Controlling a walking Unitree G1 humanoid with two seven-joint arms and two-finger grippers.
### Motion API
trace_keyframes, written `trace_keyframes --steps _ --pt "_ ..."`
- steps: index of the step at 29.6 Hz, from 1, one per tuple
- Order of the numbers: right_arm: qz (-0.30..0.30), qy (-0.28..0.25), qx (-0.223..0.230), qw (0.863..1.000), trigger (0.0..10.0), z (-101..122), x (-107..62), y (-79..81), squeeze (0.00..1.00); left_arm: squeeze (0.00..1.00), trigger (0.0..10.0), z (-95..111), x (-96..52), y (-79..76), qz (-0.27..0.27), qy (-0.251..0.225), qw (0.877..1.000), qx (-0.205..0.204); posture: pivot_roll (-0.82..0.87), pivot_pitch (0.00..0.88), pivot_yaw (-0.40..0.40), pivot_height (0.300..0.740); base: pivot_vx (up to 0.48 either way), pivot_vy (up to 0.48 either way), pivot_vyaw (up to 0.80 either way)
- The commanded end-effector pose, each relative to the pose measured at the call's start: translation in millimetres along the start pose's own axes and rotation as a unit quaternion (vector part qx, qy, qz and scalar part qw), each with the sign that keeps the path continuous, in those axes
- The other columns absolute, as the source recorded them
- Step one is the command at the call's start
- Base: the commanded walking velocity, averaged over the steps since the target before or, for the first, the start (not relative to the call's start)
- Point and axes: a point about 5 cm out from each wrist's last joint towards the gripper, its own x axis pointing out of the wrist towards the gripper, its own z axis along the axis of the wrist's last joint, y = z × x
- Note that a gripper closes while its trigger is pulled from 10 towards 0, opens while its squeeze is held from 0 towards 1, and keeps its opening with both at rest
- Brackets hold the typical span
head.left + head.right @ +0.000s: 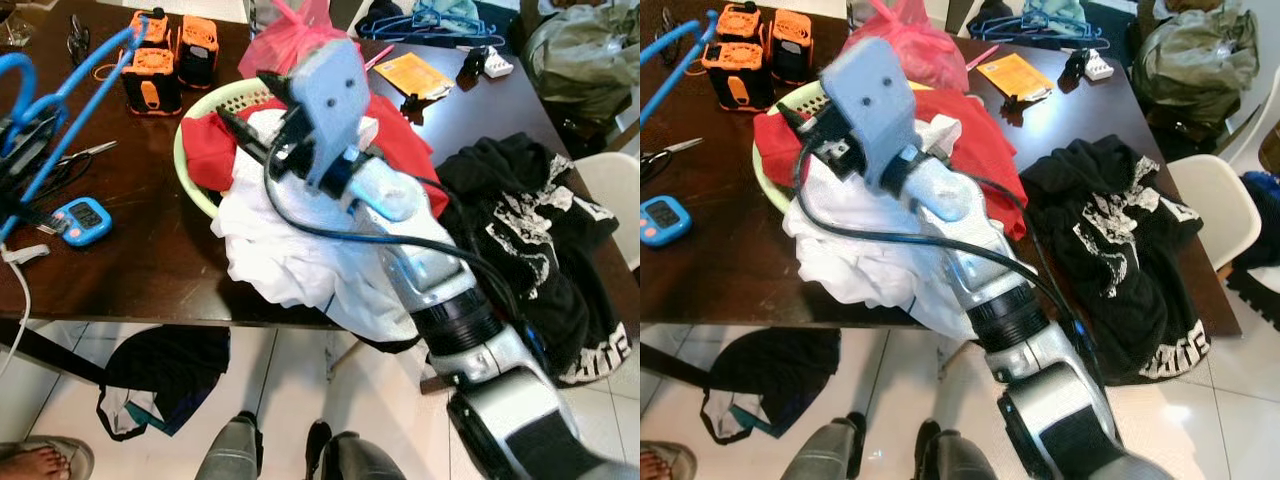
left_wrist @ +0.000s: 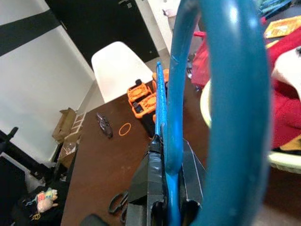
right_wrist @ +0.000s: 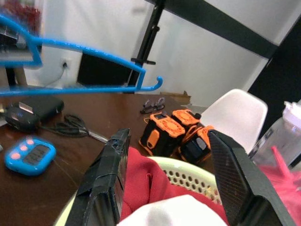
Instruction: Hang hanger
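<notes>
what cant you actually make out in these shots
- Right gripper: in both eye views the right arm's grey wrist block covers only part of its fingers.
- Basket: its contents under the red cloth and white cloth are hidden.
- Blue hanger: cut off by the left edge of the eye views; in the left wrist view it is a close blur.
- Left gripper: shut on the hanger; fingertips hidden behind it.

We see a lived-in home room: a dark brown wooden bench [image 1: 150, 270] heaped with laundry in a pale green plastic basket [image 1: 196, 120], a black printed garment [image 1: 1120, 260], white moulded plastic chairs [image 2: 120, 63] and a glossy white tiled floor [image 1: 300, 400] with dropped clothing.
</notes>
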Motion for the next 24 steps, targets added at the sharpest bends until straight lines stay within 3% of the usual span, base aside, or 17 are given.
trace_keyframes --steps 1,4,6,8,11,12,16,24 --pt "0.05 0.034 -0.066 0.996 10.0 -10 0.8 8.0 0.0 0.0 10.0 4 -4.2 -4.7 -0.004 -0.005 1.0 0.007 0.3 0.151 -0.104 0.74 0.0 0.0 0.0" --pt "0.078 0.071 -0.075 0.992 10.0 -20 -2.0 9.7 0.0 0.0 10.0 4 -4.4 -5.9 -0.005 -0.006 1.0 0.007 0.3 0.151 -0.104 0.74 0.0 0.0 0.0" --pt "0.099 0.149 -0.091 0.98 10.0 -43 -14.0 -0.4 0.0 0.0 10.0 6 -2.0 -8.1 -0.007 -0.012 1.0 0.001 0.28 0.149 -0.102 0.74 0.0 0.0 0.0" --pt "0.101 0.156 -0.094 0.978 10.0 -45 -15.1 -1.7 0.0 0.0 10.0 6 -2.2 -8.3 -0.007 -0.012 1.0 0.0 0.28 0.149 -0.102 0.74 0.0 0.0 0.0" --pt "0.062 0.19 -0.104 0.974 10.0 -54 -22.8 -24.2 0.0 0.0 10.0 5 0.5 -9.8 -0.011 -0.015 1.0 -0.005 0.27 0.145 -0.095 0.74 0.0 0.0 0.0" --pt "0.062 0.19 -0.104 0.974 10.0 -54 -22.8 -24.2 0.0 0.0 10.0 5 0.5 -9.8 -0.011 -0.015 1.0 -0.005 0.27 0.145 -0.095 0.74 0.0 0.0 0.0" --pt "0.013 0.212 -0.116 0.97 10.0 -56 -36.4 -58.3 0.0 0.0 10.0 5 3.9 -10.6 -0.013 -0.02 1.0 -0.01 0.26 0.141 -0.093 0.74 0.0 0.0 0.0" --pt "-0.02 0.207 -0.061 0.976 10.0 -54 -43.7 -73.8 0.0 0.0 10.0 5 5.6 -11.4 -0.012 -0.023 1.0 -0.013 0.26 0.137 -0.094 0.74 0.0 0.0 0.0"
